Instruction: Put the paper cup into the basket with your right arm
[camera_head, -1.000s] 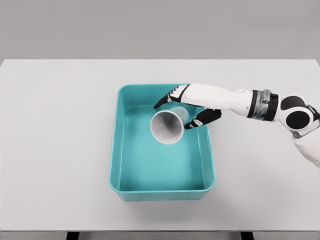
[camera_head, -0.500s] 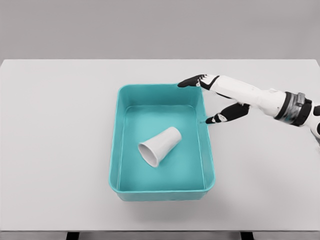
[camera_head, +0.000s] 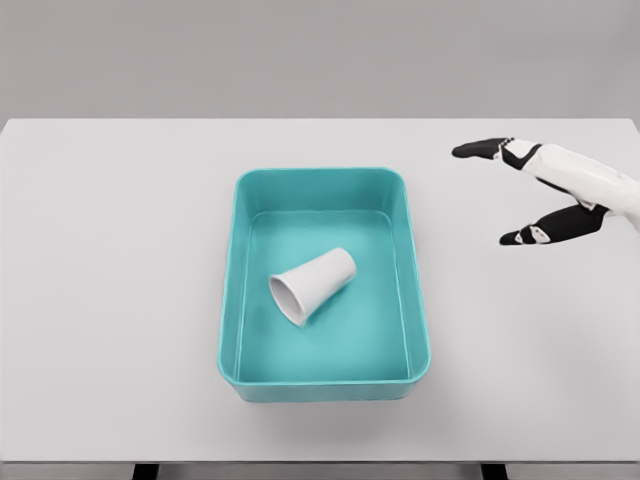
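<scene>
A white paper cup (camera_head: 313, 285) lies on its side on the floor of the teal basket (camera_head: 229, 300), its mouth turned toward the lower left. My right hand (camera_head: 490, 192) hovers over the table to the right of the basket, well apart from it. Its fingers (camera_head: 478, 150) are spread and hold nothing. The left arm does not show.
The basket stands near the middle of a white table (camera_head: 110, 260). The table's front edge runs along the bottom of the view.
The right hand let go of the cup over the basket and drew back to the right. The cup dropped and now lies on the basket floor.
</scene>
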